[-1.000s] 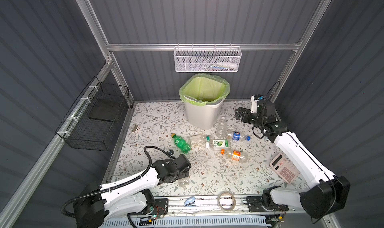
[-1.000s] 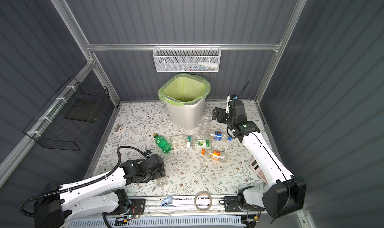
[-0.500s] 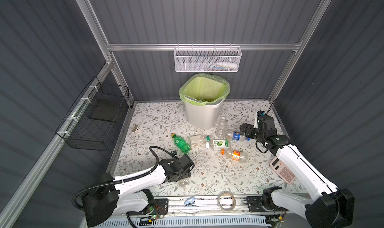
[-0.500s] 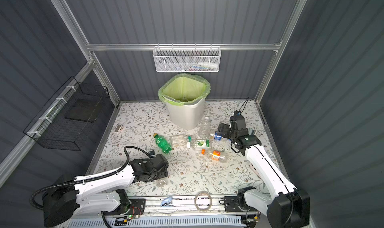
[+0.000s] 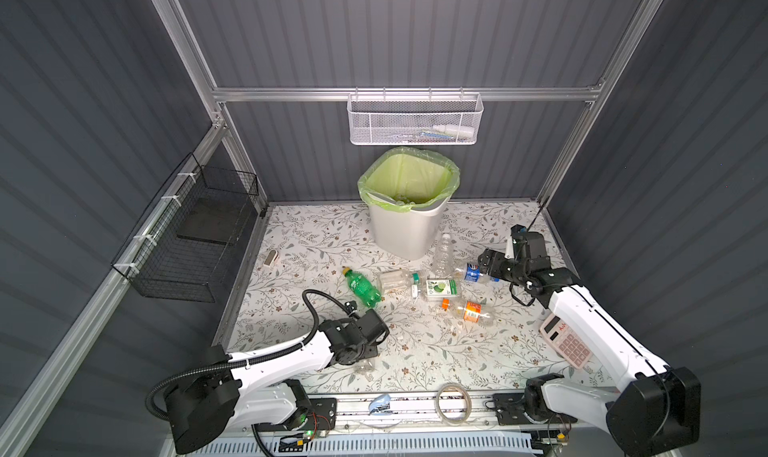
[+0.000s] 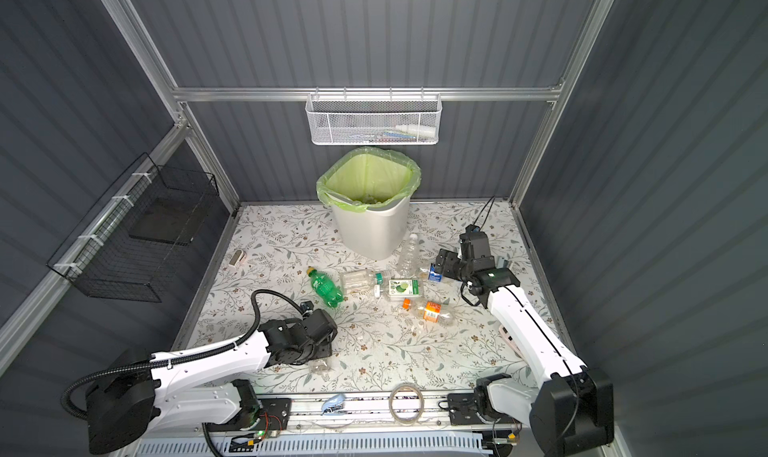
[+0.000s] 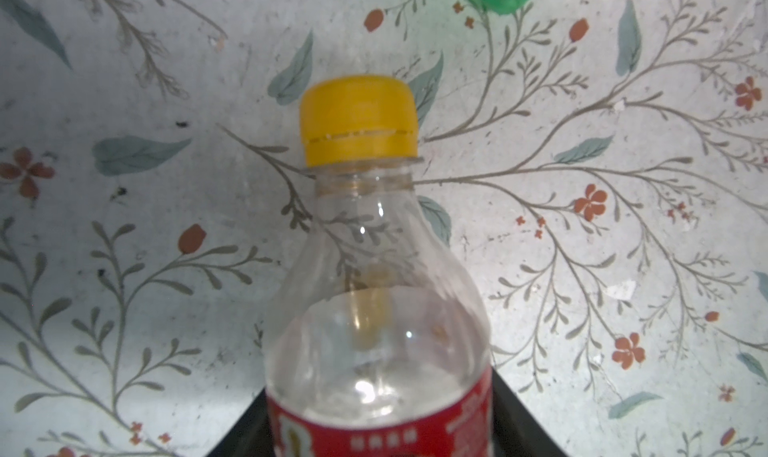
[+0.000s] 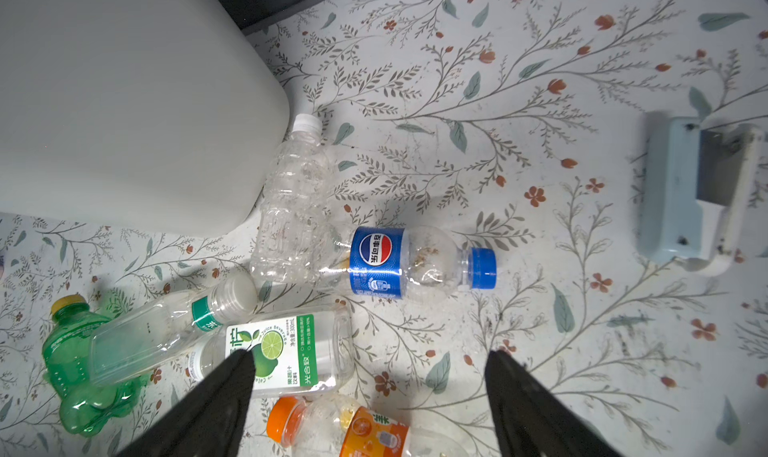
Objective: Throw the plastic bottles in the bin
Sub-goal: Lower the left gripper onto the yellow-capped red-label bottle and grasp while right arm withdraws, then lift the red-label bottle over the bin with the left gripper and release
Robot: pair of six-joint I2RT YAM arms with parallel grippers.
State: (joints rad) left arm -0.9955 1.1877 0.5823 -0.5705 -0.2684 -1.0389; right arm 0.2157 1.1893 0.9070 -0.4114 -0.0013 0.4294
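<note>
Clearly unfinished: six plastic bottles (image 5: 438, 288) lie on the bench (image 5: 316, 234) near the bin (image 5: 409, 230). Left hand (image 7: 380, 430) is closing on a red-labelled bottle (image 7: 374, 330); right hand (image 8: 370, 358) gapes open over the blue-labelled bottle (image 8: 376, 261).

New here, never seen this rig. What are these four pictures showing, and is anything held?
Two white robot arms stand at the near edge of a flowered table, each ending in a claw. The two wide pictures look down from overhead, nearly the same view; the two close-ups come from cameras on the wrists. Drink bottles lie mid-table, before a white bin with a green bag. The left claw is still closing around a red-label bottle lying on the table. The right claw is open near a blue-label bottle, holding nothing.
</note>
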